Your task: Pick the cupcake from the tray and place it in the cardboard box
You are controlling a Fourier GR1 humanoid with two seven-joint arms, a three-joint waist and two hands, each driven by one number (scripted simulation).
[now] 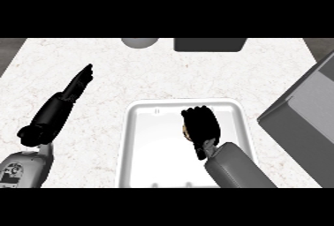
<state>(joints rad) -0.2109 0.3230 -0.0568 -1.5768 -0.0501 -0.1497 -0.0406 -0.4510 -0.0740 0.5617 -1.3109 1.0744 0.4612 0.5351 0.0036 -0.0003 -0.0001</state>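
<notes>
Over the white tray, the right robot hand curls its fingers round the mostly hidden cupcake.

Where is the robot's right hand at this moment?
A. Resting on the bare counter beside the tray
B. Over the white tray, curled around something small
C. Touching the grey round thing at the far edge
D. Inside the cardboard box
B: the right hand is over the white tray, fingers curled around a small brownish thing, likely the cupcake.
</notes>
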